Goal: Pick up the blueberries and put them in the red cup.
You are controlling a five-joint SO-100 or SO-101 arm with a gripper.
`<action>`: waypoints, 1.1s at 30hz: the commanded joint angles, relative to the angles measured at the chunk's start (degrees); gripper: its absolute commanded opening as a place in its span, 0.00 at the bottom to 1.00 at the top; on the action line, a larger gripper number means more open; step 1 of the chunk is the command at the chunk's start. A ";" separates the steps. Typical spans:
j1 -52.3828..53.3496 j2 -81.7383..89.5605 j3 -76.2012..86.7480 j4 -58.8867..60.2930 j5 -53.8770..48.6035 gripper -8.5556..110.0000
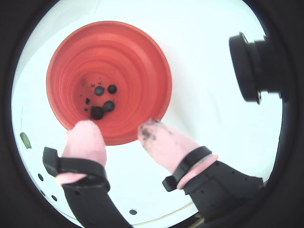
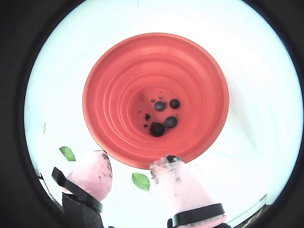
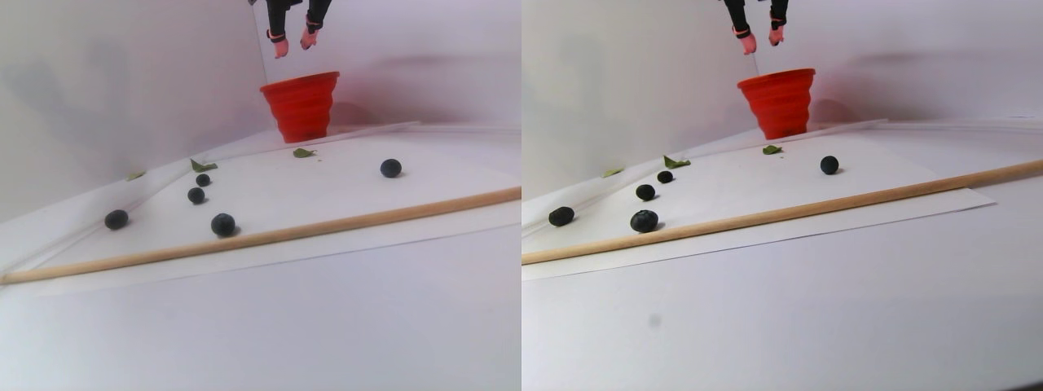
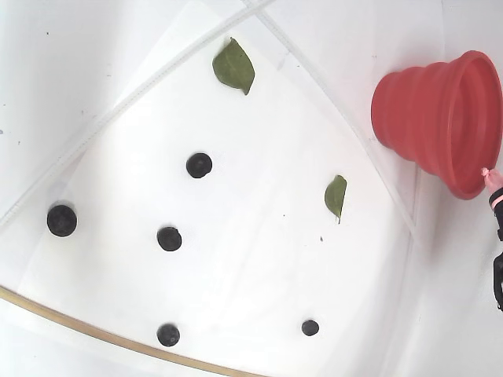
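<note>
Gripper (image 2: 130, 166) is being held above the red cup (image 2: 118, 85), at its rim edge; jaws are spread wide and nothing is being carried between the pink-sleeved fingertips (image 1: 152, 130), which are dark-stained.

Four blueberries (image 2: 157, 129) are lying on the cup floor in both wrist views, with some dark specks beside them. Five loose berries (image 4: 199, 165) are scattered on the white sheet (image 4: 259, 267) in the fixed view: three toward the sheet's left side, two near the wooden dowel (image 3: 269, 236) along its lower edge. Two green leaves (image 4: 233, 66) are lying among them; they are not targets.

Handling, as judged: berries are light, soft-skinned, easily crushed and likely to roll. A gentle pinch across the middle is advised, with closing force kept low. Being near-round, no usable long axis or pointing direction is being offered; any approach angle should serve.

The cup is standing upright near the sheet's far corner, mouth up, its axis vertical. Its ribbed silicone wall is probably flexible, so rim contact should be avoided.
</note>
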 commanded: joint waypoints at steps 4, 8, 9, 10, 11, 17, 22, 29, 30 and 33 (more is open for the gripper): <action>1.58 9.40 0.00 4.83 -1.23 0.21; 2.37 10.46 0.62 7.47 -1.76 0.21; 2.72 10.55 0.62 8.35 -1.85 0.21; 2.99 10.81 0.79 9.14 -2.02 0.21; 3.16 11.07 0.97 9.76 -2.20 0.21; 4.57 12.30 2.55 13.01 -3.34 0.21; 5.71 13.36 4.92 14.33 -4.04 0.21; 7.29 14.24 6.15 18.02 -4.66 0.21; 7.47 14.24 6.24 18.72 -4.75 0.21; 8.17 14.50 7.38 19.60 -5.01 0.21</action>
